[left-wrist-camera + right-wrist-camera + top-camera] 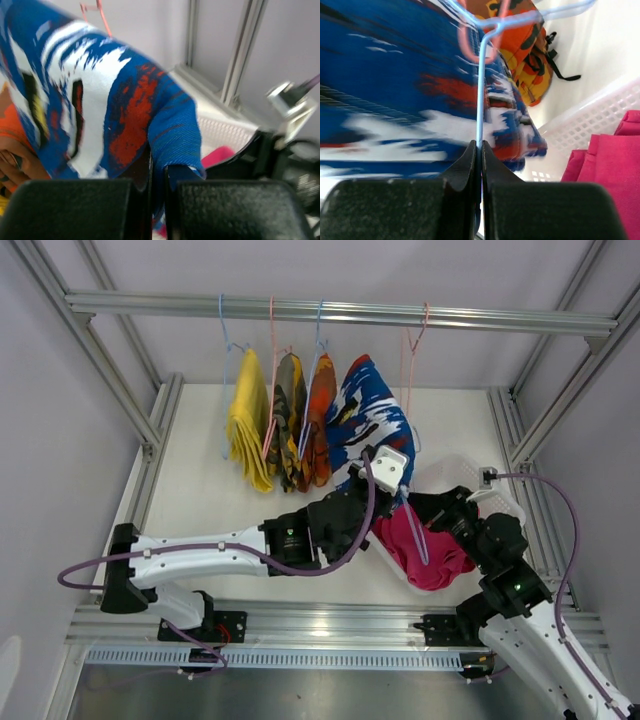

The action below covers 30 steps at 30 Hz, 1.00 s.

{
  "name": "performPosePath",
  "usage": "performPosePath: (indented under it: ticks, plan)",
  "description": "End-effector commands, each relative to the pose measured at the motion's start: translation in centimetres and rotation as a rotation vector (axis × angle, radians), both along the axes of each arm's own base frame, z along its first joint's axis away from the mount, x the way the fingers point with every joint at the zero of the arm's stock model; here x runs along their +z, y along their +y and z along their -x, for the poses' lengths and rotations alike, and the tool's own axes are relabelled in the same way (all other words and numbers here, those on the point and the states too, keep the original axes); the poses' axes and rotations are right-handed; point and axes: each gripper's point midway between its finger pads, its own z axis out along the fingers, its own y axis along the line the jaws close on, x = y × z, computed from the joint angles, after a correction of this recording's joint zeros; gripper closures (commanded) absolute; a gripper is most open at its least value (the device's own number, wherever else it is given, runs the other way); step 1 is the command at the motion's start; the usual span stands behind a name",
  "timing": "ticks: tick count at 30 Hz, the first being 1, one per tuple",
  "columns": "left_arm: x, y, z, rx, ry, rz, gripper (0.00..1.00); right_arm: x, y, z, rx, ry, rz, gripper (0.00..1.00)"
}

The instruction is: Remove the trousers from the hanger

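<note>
Pinching blue trousers (125, 100) with my left tool (157, 172); my right tool (481, 150) grips a hanger (481, 90) by its wire.

No writing, label, brand, number or sign can be read on anything

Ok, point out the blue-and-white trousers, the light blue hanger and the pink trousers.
blue-and-white trousers (365, 405): top external view, on the upper cloth.
light blue hanger (481, 85): right wrist view, on its straight wire.
pink trousers (445, 562): top external view, on the cloth's middle.
</note>
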Motion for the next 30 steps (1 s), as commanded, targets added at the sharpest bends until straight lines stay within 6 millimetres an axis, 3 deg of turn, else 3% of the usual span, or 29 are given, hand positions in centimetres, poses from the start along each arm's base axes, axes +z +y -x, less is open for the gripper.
performPosePath:
  ticks: [1, 16, 30]
  plan:
    - [15.5, 5.2, 2.1, -0.066, -0.066, 0.508, 0.99, -1.4, 1.1, -0.2, 0.05, 0.008, 0.028, 1.0]
    - [18.4, 7.9, 3.3, -0.077, -0.086, 0.559, 0.99, -5.3, 1.0, -1.1, 0.018, 0.083, 0.081, 1.0]
    - [21.1, 13.5, 4.7, -0.123, -0.063, 0.652, 0.99, -8.8, 0.4, -1.5, -0.013, 0.13, 0.145, 1.0]
